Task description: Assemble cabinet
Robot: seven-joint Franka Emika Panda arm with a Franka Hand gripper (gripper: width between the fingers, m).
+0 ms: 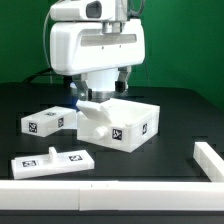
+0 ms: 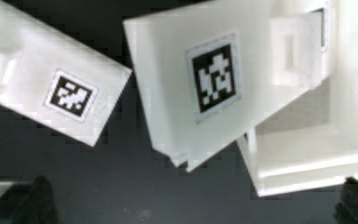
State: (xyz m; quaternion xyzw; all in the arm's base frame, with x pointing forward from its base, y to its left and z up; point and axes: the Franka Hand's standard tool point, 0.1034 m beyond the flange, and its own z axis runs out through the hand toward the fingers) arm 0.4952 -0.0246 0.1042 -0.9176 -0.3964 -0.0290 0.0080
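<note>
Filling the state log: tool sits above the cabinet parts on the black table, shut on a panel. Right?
Not quite: the tool is open and holds nothing; the wrist view shows its fingers wide apart above the cabinet parts. The rest stands.

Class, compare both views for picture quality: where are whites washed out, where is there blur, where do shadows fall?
Exterior view: bright light washes out the cabinet faces, and shadows are lost on the black table. Wrist view: close and slightly soft; the tag has blurred edges, though its pattern is readable.
</note>
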